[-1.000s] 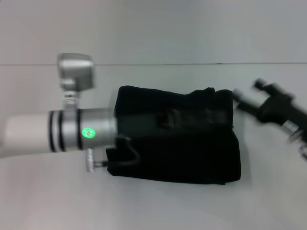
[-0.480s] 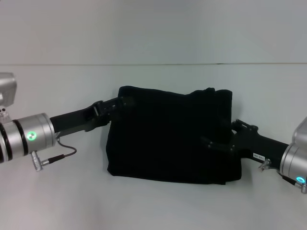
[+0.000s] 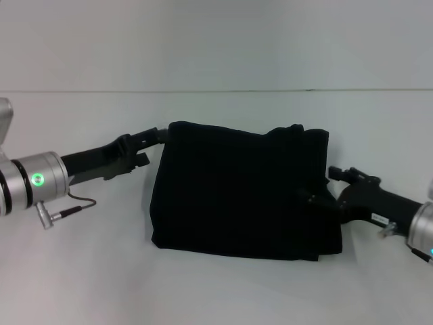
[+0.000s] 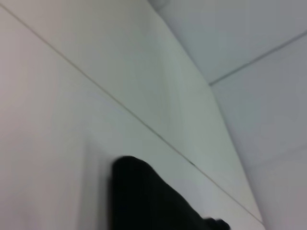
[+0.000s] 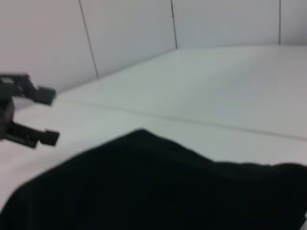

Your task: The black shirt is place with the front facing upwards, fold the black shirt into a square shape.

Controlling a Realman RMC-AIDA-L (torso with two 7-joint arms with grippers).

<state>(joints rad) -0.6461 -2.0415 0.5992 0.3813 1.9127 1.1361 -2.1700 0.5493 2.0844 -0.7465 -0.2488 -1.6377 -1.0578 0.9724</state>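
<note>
The black shirt (image 3: 243, 193) lies folded into a rough rectangle in the middle of the white table, with no lettering showing. It also shows in the left wrist view (image 4: 153, 201) and in the right wrist view (image 5: 158, 187). My left gripper (image 3: 154, 144) is open and empty, just off the shirt's upper left corner. It also shows far off in the right wrist view (image 5: 50, 115) with its jaws apart. My right gripper (image 3: 330, 188) is at the shirt's right edge, low over the table.
The white table (image 3: 223, 291) runs on past a seam line (image 3: 216, 91), with a pale wall farther back. A thin cable (image 3: 71, 206) hangs from the left wrist.
The left arm has pulled back to the left, off the shirt. The right gripper has come down lower near the shirt's right edge. The shirt has not moved.
</note>
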